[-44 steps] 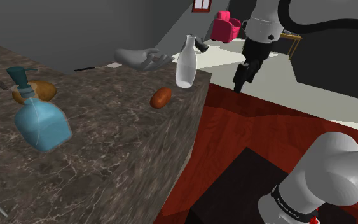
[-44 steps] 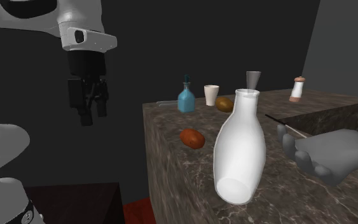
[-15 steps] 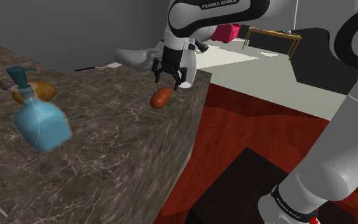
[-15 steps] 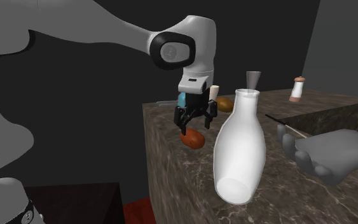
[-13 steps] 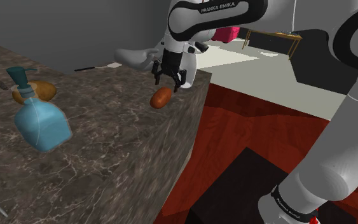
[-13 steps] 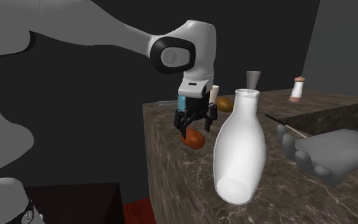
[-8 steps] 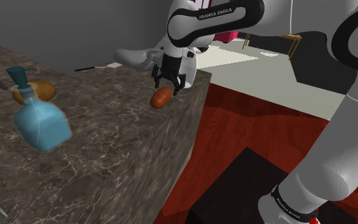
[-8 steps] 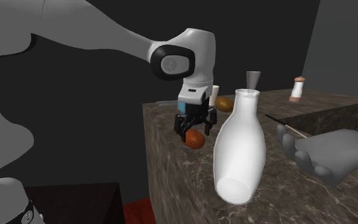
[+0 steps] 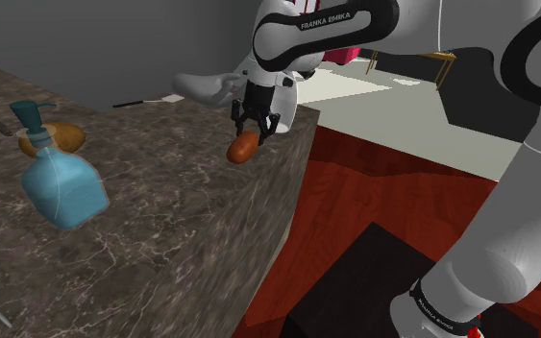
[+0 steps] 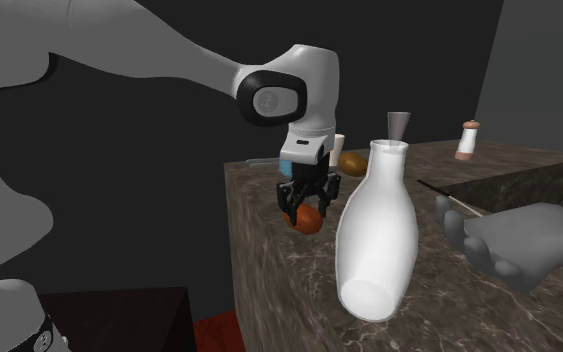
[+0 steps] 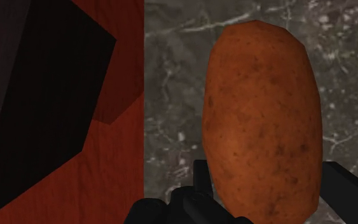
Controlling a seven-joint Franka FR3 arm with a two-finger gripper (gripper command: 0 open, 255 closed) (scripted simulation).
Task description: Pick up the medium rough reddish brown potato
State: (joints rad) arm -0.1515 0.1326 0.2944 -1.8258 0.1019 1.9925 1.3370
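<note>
The reddish brown potato (image 9: pixel 242 149) lies on the marble counter (image 9: pixel 162 226) close to its edge. My gripper (image 9: pixel 253 133) comes down on it from above and is shut on it. In the second exterior view the black fingers (image 10: pixel 293 203) straddle the potato (image 10: pixel 309 221) on both sides. Seen from the wrist, the potato (image 11: pixel 260 108) is rough and speckled, and my gripper (image 11: pixel 266 197) clasps its near end, one finger (image 11: pixel 200 183) on each flank. The potato still seems to rest on the counter.
A tall white bottle (image 10: pixel 376 235) stands close beside the gripper, with a grey hand-shaped object (image 10: pixel 519 240) behind it. A blue pump bottle (image 9: pixel 59 182) and a browner potato (image 9: pixel 55 137) sit farther along. The counter edge drops to red floor (image 9: pixel 374 182); the dark stand (image 9: pixel 355 288) is below.
The gripper came down the last bit over the potato and its fingers, open half a second ago, have shut on it. The potato has not visibly moved.
</note>
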